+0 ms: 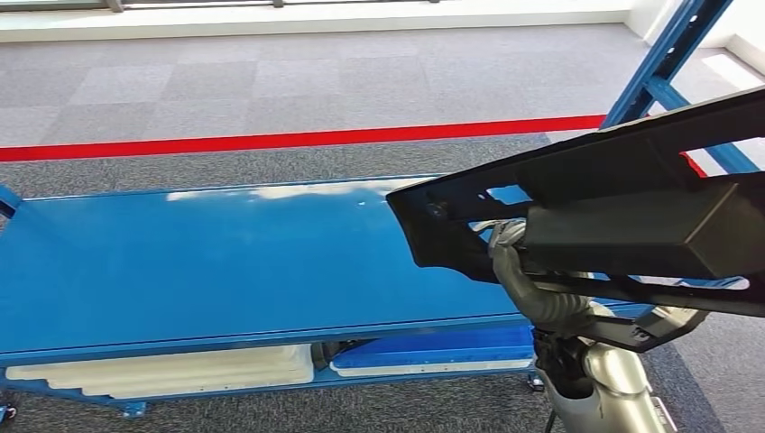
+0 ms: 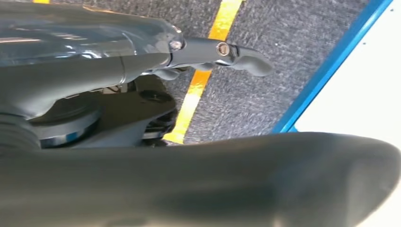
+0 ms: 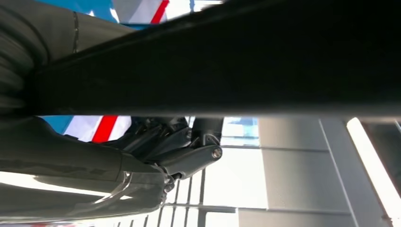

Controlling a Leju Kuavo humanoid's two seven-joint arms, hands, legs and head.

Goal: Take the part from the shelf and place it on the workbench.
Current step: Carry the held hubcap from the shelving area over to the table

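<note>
The part (image 1: pixel 613 198) is a long black plastic frame with cut-outs. It hangs tilted above the right end of the blue workbench top (image 1: pixel 225 262). My right hand (image 1: pixel 528 289) reaches up from the lower right and grips it from beneath. In the right wrist view the part (image 3: pixel 236 71) runs across as a dark bar, and my right hand (image 3: pixel 156 151) has its dark fingers curled under it. My left hand (image 2: pixel 189 52) hangs over grey carpet with its fingers stretched out and nothing in it.
A red floor line (image 1: pixel 298 138) runs across the carpet beyond the bench. A blue slanted rack post (image 1: pixel 663 68) stands at the back right. White foam pads (image 1: pixel 171 368) lie on the bench's lower level. Yellow floor tape (image 2: pixel 203 75) passes under my left hand.
</note>
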